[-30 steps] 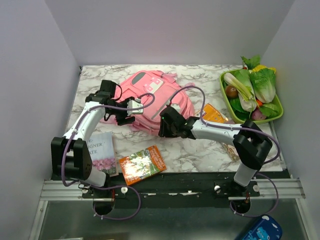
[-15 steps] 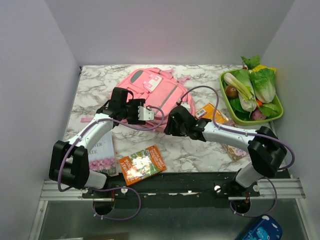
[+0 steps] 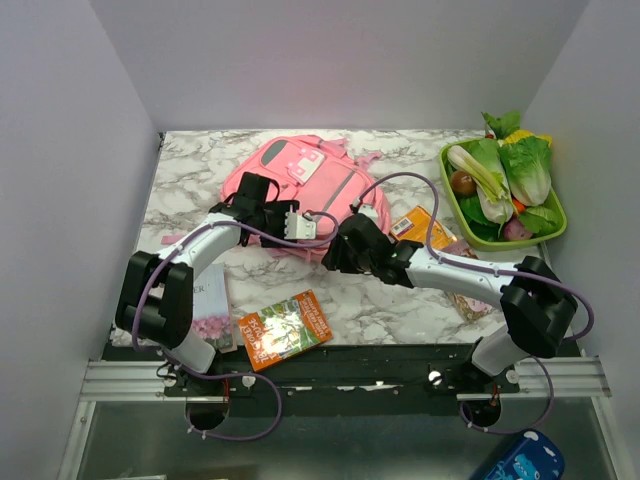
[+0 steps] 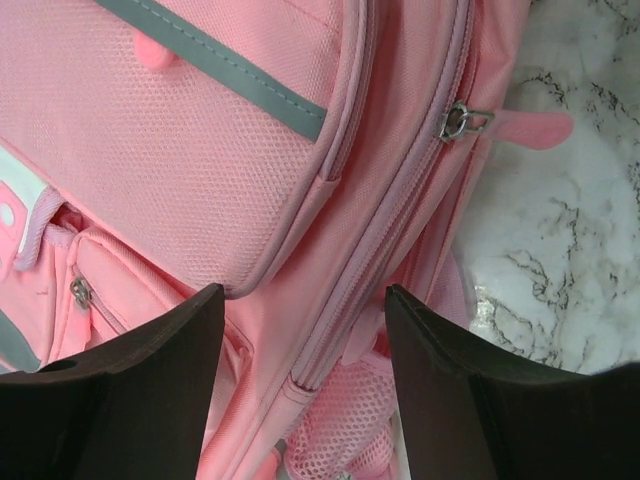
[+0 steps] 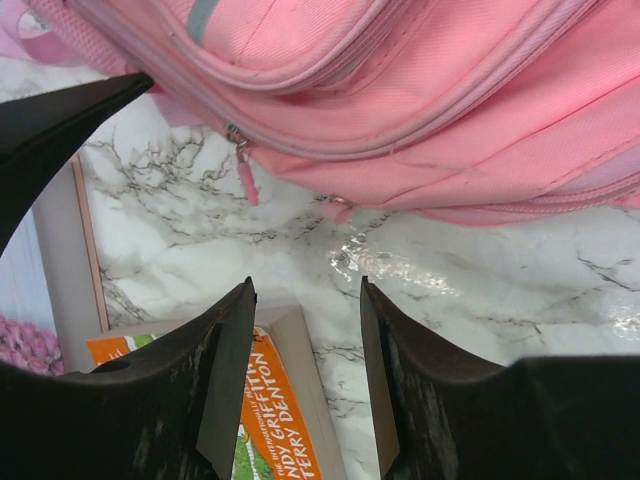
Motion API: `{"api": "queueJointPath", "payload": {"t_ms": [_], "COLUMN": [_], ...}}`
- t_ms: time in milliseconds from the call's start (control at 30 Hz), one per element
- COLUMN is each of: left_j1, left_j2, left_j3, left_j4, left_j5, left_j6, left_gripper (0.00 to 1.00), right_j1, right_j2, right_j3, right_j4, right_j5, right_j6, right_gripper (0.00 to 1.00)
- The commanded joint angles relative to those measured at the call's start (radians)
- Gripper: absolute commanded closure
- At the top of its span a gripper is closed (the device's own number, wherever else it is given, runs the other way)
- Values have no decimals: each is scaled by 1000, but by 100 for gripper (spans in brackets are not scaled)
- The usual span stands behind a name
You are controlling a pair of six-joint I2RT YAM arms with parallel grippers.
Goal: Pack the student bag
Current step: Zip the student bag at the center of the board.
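Note:
The student bag (image 3: 305,180), a big pink backpack with grey strips, lies at the back middle of the marble table. My left gripper (image 3: 285,222) hangs over the bag's near left edge. In the left wrist view it (image 4: 305,300) is open, its fingers straddling a zip seam and mesh pocket of the bag (image 4: 200,150) without pinching them. My right gripper (image 3: 333,256) sits just in front of the bag's near edge. It (image 5: 305,290) is open over bare marble, with the bag (image 5: 420,90) above it and a pink zip pull (image 5: 243,170) dangling nearby.
An orange book (image 3: 284,328) lies near the front edge, also under my right fingers (image 5: 280,430). A flowered book (image 3: 205,305) lies at front left. An orange packet (image 3: 425,228) is right of the bag. A green tray (image 3: 553,235) of vegetables stands at back right.
The bag has turned and shifted right. My left gripper moved right, onto the bag's near edge. The right gripper barely moved sideways in front of the bag.

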Motion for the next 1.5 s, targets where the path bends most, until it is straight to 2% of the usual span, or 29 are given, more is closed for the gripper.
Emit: {"api": "queueJointPath", "payload": {"t_ms": [0,200,233,333,500,733,1167,1233,1333,1367,1433,1467], "left_j1": [-13,-42,-48,-53,-54,-65,-105,-108,-111,-111,-111,-111], "left_j2": [58,67,64,41,-23,-88,-123,-129,-135,-135,-137,-138], "left_j3": [41,14,11,15,61,95,93,92,86,84,80,72], "left_j4": [28,64,74,84,69,19,-1,-1,-3,-3,-6,-3], "left_j5": [-35,-26,-21,-3,37,63,32,32,22,18,12,8], "left_j6": [-5,-60,-71,-141,-347,-508,-550,-551,-545,-542,-539,-534], "left_gripper": [33,62,74,100,100,100,100,100,100,100,100,100], "right_j1": [28,43,45,45,43,46,59,57,57,57,59,59], "right_j2": [-9,37,41,43,41,80,52,63,60,55,45,34], "right_j3": [-12,11,13,17,33,60,63,71,69,63,57,53], "right_j4": [46,49,53,53,67,113,158,147,130,127,124,113], "right_j5": [31,43,46,78,163,209,265,265,267,267,272,273], "right_j6": [21,35,36,38,28,-8,-33,-28,-15,-13,-15,-16], "right_gripper": [45,45,45,44,44,44,45,48,58,65,74,84]}}
